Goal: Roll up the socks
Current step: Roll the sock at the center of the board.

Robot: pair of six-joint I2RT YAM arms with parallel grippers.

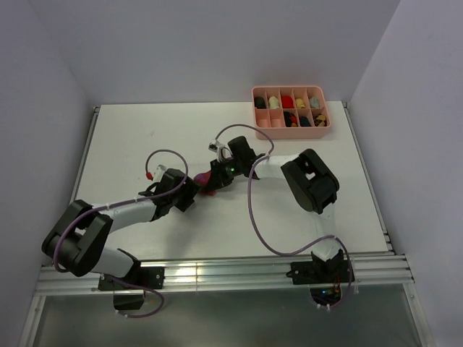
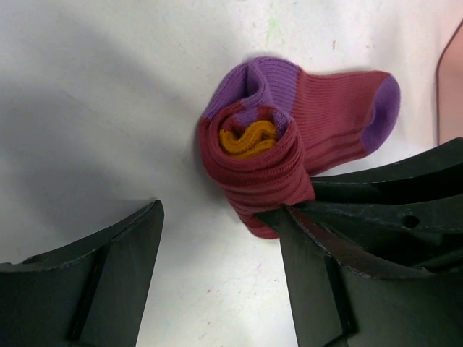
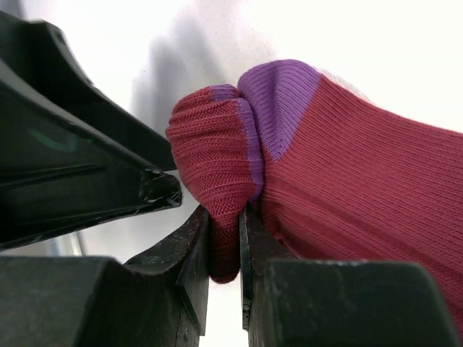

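Socks [image 2: 289, 137], half rolled, point purple toe rightward in left wrist view; right gripper [image 3: 224, 246] pinches them, left gripper [image 2: 218, 210] gapes wide.

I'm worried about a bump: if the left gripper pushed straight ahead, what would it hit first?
Most likely the rolled sock, which lies just ahead between the open fingers of the left gripper, close against one finger. Depth is hard to judge.

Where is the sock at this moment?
In the top view the sock lies mid-table between the left gripper and the right gripper, which pinches a fold of it; the pink tray sits at the far-right corner.
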